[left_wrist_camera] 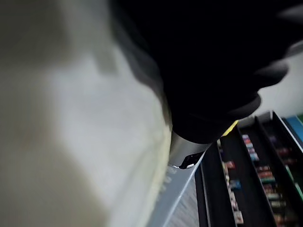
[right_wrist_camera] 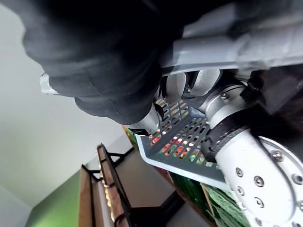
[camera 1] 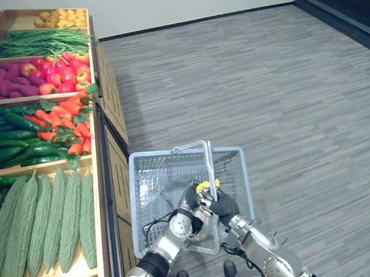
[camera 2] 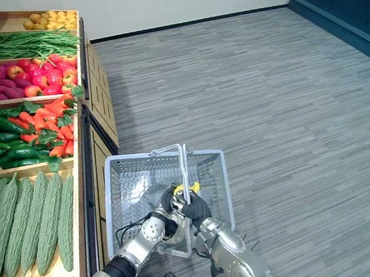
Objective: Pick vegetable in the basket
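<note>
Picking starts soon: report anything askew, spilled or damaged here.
Nothing stands out. The produce lies sorted in its wooden crates. The basket looks level and intact, with the left hand and the right hand at its handle.

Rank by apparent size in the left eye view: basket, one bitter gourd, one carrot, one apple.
1. basket
2. bitter gourd
3. carrot and apple: too alike, and the apple lies farther from the camera, so unranked.

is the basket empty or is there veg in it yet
Not empty: a pale vegetable with a yellow top is in it, at the hands. Elsewhere the basket shows a bare mesh floor. The patch under the left hand and right hand is hidden: cannot tell there.
</note>
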Motion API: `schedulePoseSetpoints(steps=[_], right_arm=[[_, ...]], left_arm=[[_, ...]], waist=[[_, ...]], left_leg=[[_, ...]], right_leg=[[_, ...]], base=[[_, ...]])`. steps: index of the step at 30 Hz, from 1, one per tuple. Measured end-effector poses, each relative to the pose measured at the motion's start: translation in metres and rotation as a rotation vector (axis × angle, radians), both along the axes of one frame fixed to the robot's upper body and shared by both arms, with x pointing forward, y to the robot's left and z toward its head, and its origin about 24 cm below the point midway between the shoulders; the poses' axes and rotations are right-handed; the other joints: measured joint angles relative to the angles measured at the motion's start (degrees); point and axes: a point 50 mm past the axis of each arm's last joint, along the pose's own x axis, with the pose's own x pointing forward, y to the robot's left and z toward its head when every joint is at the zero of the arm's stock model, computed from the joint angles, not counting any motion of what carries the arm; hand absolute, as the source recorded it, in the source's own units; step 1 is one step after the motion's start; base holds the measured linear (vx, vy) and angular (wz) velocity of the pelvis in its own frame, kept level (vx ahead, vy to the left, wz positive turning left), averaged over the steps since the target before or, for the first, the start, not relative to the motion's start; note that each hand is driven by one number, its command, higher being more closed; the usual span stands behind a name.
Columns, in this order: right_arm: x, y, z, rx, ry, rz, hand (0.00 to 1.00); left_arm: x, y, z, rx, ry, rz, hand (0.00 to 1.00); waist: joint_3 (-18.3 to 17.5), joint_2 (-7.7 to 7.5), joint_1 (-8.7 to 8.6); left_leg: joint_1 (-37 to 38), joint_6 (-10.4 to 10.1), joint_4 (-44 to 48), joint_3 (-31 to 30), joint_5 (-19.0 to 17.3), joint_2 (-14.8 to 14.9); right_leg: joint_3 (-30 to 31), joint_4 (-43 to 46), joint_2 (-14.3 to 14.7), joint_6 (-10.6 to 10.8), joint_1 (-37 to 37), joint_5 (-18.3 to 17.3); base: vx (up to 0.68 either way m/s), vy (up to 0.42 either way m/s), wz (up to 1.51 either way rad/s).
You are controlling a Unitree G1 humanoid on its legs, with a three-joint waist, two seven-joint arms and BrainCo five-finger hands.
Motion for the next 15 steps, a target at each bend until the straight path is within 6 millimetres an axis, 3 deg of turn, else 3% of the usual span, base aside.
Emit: schedulePoseSetpoints(steps=[15], right_arm=[[0.001, 0.004, 0.003, 0.036, 0.002, -0.023, 1.00]], left_arm=[[-0.002, -0.035, 0.008, 0.085, -0.066, -0.211, 0.00]], waist=[[-0.40, -0.08, -1.32]], left_leg=[[0.26, 0.01, -0.01, 0.23, -0.02, -0.01]], right_leg=[[0.40, -0.07, 0.01, 0.33, 0.02, 0.43]], base=[[-0.02, -0.006, -0.02]])
